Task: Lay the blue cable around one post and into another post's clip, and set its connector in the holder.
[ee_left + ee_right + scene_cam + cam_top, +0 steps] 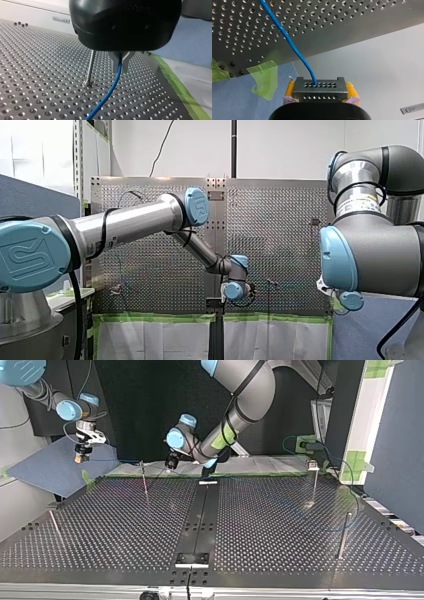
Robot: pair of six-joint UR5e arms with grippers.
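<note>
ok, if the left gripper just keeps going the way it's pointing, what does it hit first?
Most likely the perforated table. My left gripper, shut on the blue cable, points down at it just beside the post. Depth is unclear, so it might graze the post.

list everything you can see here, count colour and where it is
perforated table: one, grey metal, under the work
posts: four, thin metal, upright on the table, two in each half of the top view
black rail: one, down the table's middle
blue cable: one, blue, leaves the connector and runs over the table
connector: one, grey metal block with holes, between yellow pads
green tape: strips, green, along the table's edge
blue sheet: one, blue, off the table's corner at the top view's left
left gripper: one, black with metal fingers, shut on the blue cable beside a post
right gripper: one, yellow pads, shut on the connector, off the table's edge
</note>
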